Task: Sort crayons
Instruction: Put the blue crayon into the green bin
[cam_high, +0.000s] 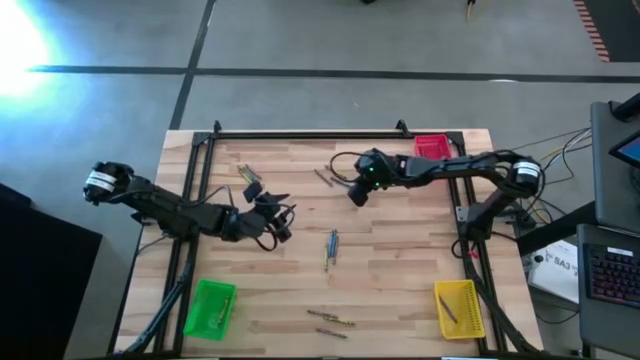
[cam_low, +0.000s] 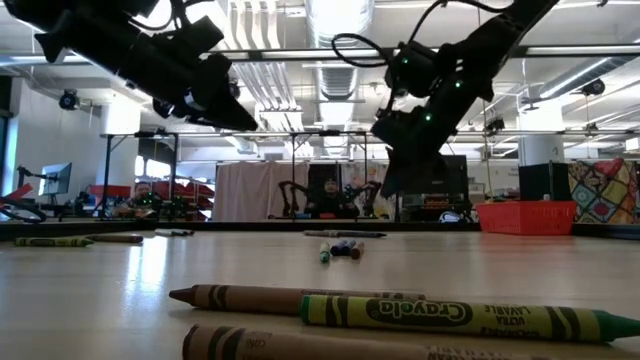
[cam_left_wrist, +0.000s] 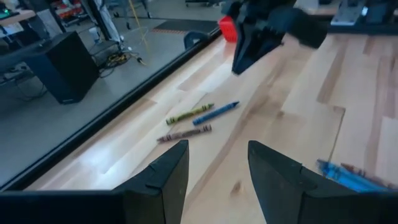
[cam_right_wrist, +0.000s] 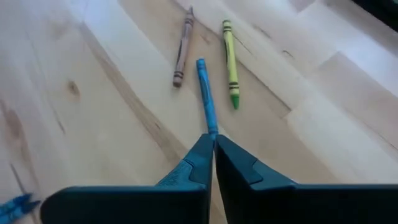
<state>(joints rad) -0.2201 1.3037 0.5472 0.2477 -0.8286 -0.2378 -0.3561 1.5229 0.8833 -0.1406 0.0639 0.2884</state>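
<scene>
The right gripper (cam_right_wrist: 212, 146) is up over the far middle of the wooden table (cam_high: 400, 270), fingers pressed together with barely a sliver between them. Is it holding anything? From its own wrist view, no: the fingertips meet just above the near end of a blue crayon (cam_right_wrist: 206, 102), which lies flat on the wood, and nothing sits between them. Beside that blue one lie a brown crayon (cam_right_wrist: 181, 50) and a green crayon (cam_right_wrist: 231, 62), the three close together but fanned apart.

Over on the left side, the left gripper (cam_left_wrist: 217, 165) hangs above the table, fingers parted with a clear gap and nothing in it. Its camera looks across at the same trio and at the right arm above them.

From overhead, more crayons are scattered about: a small cluster of blue crayons (cam_high: 331, 246) near the centre, three more by the near edge (cam_high: 330, 320), and a few at the far left (cam_high: 247, 174).

The trays sit at the corners: a green tray (cam_high: 210, 308) at the near left with a crayon or two in it, a yellow tray (cam_high: 459, 308) at the near right with one dark stick inside, and a red tray (cam_high: 431, 146) at the far right; what it holds I cannot tell.
</scene>
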